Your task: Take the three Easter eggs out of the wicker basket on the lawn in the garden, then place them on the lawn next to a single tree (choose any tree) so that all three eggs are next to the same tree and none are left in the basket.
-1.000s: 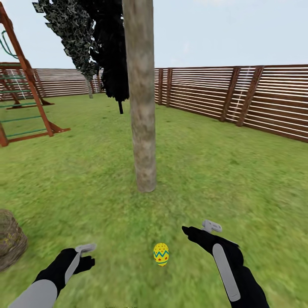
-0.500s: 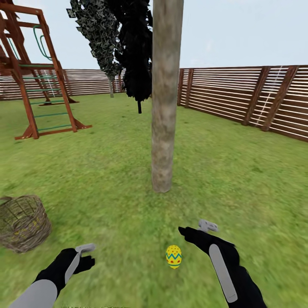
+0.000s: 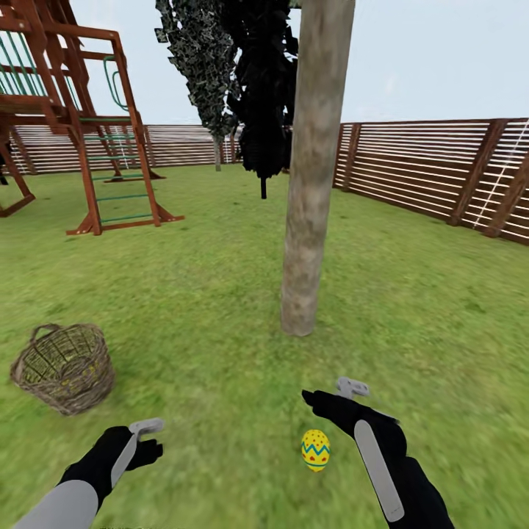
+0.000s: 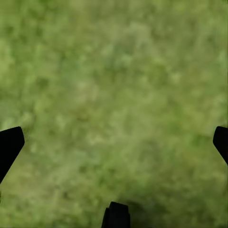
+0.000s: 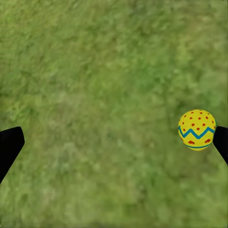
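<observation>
One yellow Easter egg [image 3: 315, 450] with a blue zigzag and red dots lies on the lawn [image 3: 206, 294], a short way in front of the pale tree trunk [image 3: 310, 191]. It lies just left of my right gripper [image 3: 332, 393], which is open and empty above the grass. In the right wrist view the egg [image 5: 196, 129] sits by one fingertip of the right gripper [image 5: 114, 147]. The wicker basket [image 3: 66, 366] stands tilted at the left, and I cannot make out its contents. My left gripper [image 3: 147, 439] hovers open near it; in its wrist view the left gripper [image 4: 114, 147] is over bare grass.
A red-brown play tower [image 3: 81, 125] stands at the back left. Dark narrow trees [image 3: 250, 88] rise behind the trunk. A slatted wooden fence [image 3: 441, 173] runs along the right and the back. Grass stretches between basket, trunk and fence.
The whole picture has shifted right, so the camera has turned left. The basket has come fully into view. Both arms keep their pose, and the egg stays on the grass.
</observation>
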